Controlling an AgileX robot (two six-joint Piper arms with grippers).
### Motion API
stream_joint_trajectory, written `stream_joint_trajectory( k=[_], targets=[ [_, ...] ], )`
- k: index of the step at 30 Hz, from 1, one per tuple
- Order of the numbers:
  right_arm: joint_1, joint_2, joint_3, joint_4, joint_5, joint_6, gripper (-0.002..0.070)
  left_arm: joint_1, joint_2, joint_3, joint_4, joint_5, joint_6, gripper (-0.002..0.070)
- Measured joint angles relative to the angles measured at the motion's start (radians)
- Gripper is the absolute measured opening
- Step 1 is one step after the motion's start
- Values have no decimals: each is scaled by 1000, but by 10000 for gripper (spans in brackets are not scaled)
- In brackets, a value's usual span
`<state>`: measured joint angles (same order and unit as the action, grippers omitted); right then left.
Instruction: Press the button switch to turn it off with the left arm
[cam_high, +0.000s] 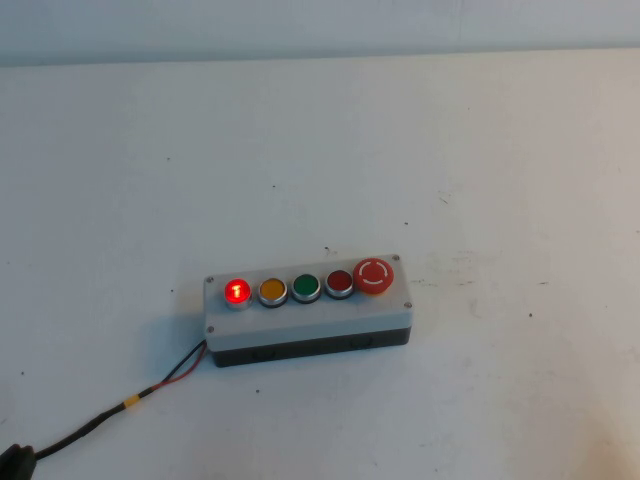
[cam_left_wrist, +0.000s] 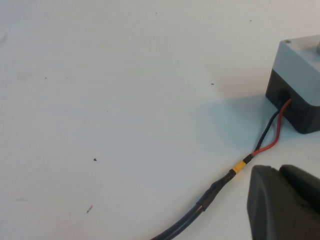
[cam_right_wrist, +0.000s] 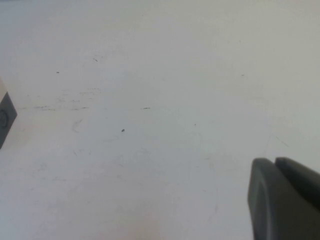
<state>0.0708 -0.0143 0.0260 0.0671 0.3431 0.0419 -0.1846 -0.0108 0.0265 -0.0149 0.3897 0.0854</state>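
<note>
Small round bright-red glowing button switch (cam_high: 237, 292) sits at left end of row on grey plastic box (cam_high: 300, 322), on white table (cam_high: 480, 160).

Left end effector (cam_left_wrist: 287, 202) near box cable (cam_left_wrist: 235, 170), finger state not readable. Right end effector (cam_right_wrist: 287, 200) well apart, state also unclear.

Advice: descend vertically, centred, press briefly.

Lit button shows mark, perhaps "T".
</note>
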Motion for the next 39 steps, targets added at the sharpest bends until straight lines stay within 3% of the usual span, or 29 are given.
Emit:
stream_joint_trajectory(
  k=[12, 20, 26, 31, 39],
  targets=[
    [0, 0, 0, 0, 0, 0, -16, 0, 0, 0, -7, -4, -3, -2],
    [0, 0, 0, 0, 0, 0, -16, 0, 0, 0, -334, -191, -123, -2],
    [0, 0, 0, 0, 0, 0, -16, 0, 0, -2, -417, -303, -159, -2],
    [0, 0, 0, 0, 0, 0, -16, 0, 133, -163, -400, -55, -179, -2],
    [0, 0, 0, 0, 0, 0, -16, 0, 610, -616, -212, 433, -132, -2]
  ],
)
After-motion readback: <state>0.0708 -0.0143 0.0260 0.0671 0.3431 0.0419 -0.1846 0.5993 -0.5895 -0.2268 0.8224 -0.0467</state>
